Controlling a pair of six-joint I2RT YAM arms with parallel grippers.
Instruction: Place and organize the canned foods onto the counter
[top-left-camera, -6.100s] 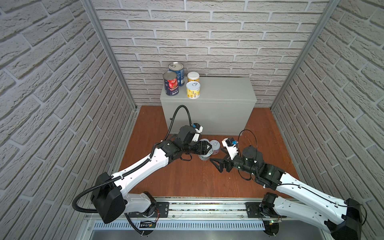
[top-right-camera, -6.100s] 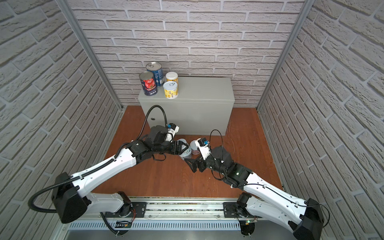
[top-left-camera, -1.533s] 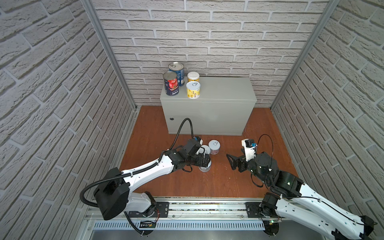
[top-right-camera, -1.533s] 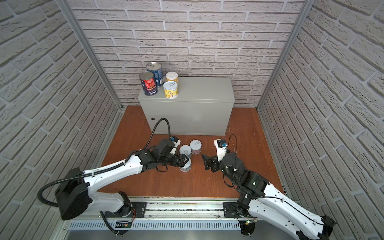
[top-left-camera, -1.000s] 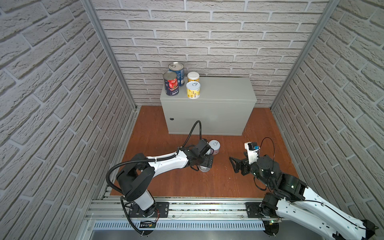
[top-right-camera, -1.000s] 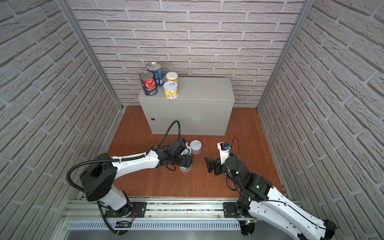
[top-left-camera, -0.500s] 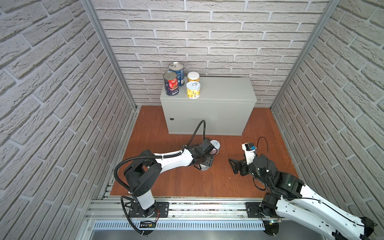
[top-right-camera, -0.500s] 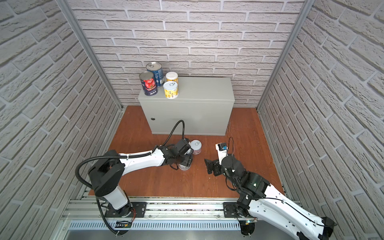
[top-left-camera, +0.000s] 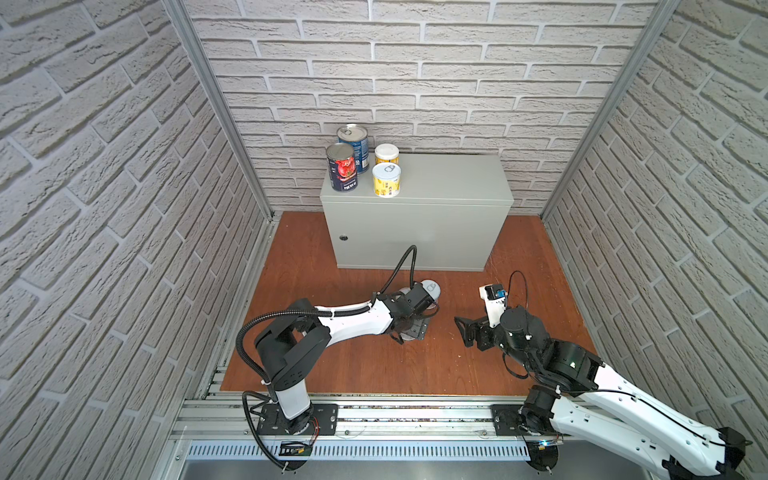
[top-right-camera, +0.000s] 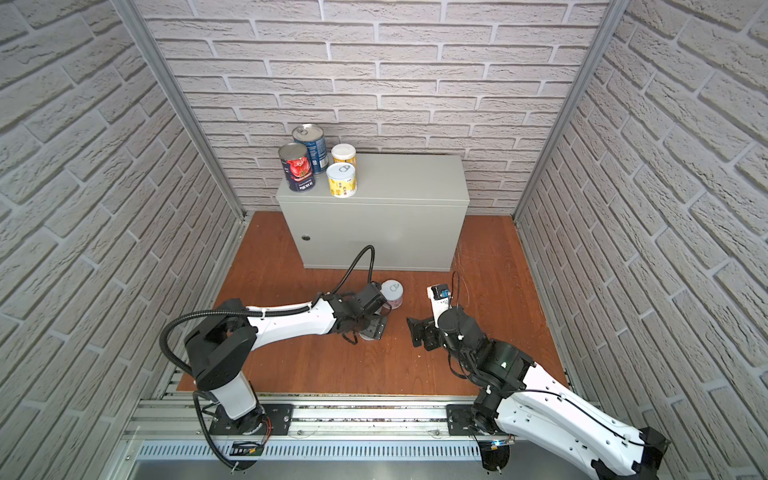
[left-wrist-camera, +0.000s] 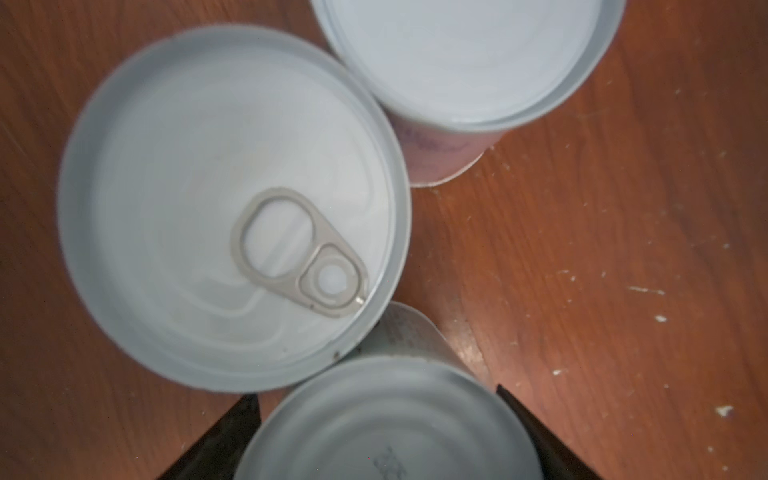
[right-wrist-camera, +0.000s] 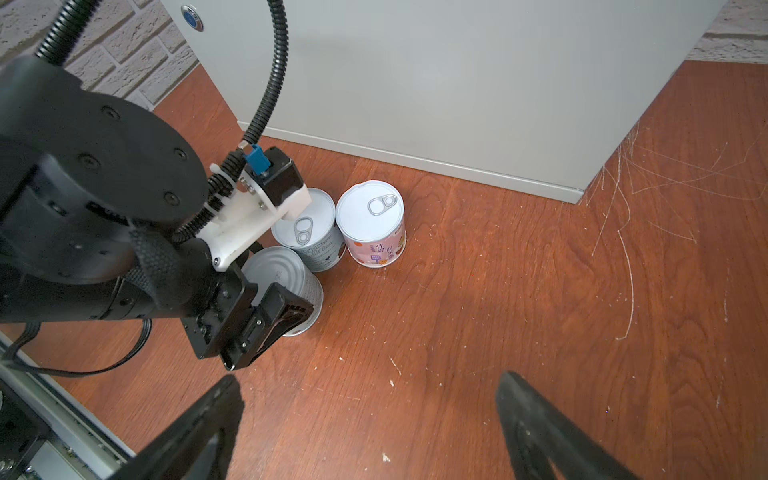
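In both top views, four cans are seen standing at the back left corner of the worktop (top-left-camera: 449, 178): a blue can (top-left-camera: 353, 147), a tomato can (top-left-camera: 343, 168), a back yellow can (top-left-camera: 386, 153) and a front yellow can (top-left-camera: 386, 180). The left arm is stretched out low over the floor (top-left-camera: 299, 257) in front of the worktop, with its wrist bent down. The left claw (top-left-camera: 411, 330) is pointed down over a can that is mostly hidden. A pink can (top-right-camera: 392, 291) is seen just beside the wrist. The right arm is bent, and the right claw (top-right-camera: 413, 331) is held low, well apart from the cans.

In the left wrist view, a plain-topped can (left-wrist-camera: 386, 424) is seen between the claw's two fingers (left-wrist-camera: 224, 440). Whether it is squeezed cannot be told. A ring-pull can (left-wrist-camera: 232, 208) is seen just beside it.

In the right wrist view, the right claw is seen spread wide above the floor. The three floor cans are bunched upright near the worktop's front.
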